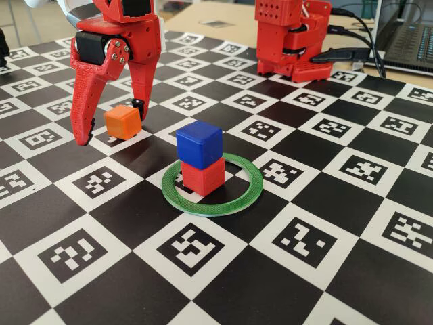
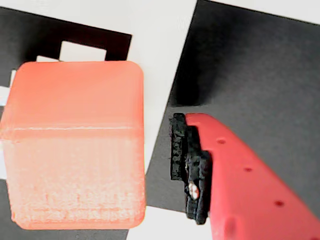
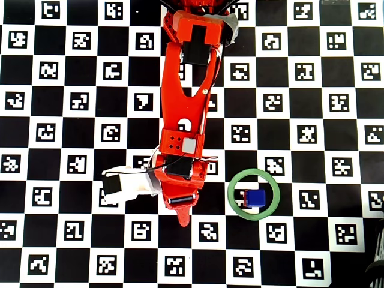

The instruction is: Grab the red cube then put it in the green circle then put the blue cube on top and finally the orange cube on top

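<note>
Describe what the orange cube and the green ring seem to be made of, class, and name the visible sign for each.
Orange cube: likely matte plastic, perhaps 3D-printed; the wrist view shows a dull, faintly grainy face and rounded edges. Green ring: seemingly thin plastic with fine concentric ridges and slight sheen in the fixed view.

Matte plastic orange cube (image 2: 75, 145); finely ridged green circle (image 1: 243, 196); printed checkered board (image 1: 338, 203).

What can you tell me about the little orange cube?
The small bright orange plastic cube has rounded edges and a matte, finely layered surface, seen close up in the wrist view. It sits flat on the checkered marker board, outside the flat green plastic ring. The red two-finger gripper is open around it, fingers not yet touching. The overhead view hides it.
</note>
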Available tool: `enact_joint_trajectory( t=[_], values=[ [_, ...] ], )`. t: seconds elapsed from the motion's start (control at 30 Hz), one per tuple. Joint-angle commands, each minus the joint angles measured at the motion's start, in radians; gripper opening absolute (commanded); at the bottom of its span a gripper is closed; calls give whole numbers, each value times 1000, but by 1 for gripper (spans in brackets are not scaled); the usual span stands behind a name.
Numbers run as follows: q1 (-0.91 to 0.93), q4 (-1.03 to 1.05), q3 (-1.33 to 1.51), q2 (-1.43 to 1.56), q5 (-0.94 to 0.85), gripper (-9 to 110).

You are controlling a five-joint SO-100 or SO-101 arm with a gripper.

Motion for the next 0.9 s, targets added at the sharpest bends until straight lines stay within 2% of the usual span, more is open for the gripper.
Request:
enact_joint_trajectory(
  t=[0.0, 0.5, 0.6, 0.87],
  values=[
    [2, -8, -9, 38, -25, 48],
    [-6, -9, -3, 40, -63, 47],
    [-5, -11, -3, 41, -60, 41],
    [-2, -23, 14, 57, -48, 11]
  ],
)
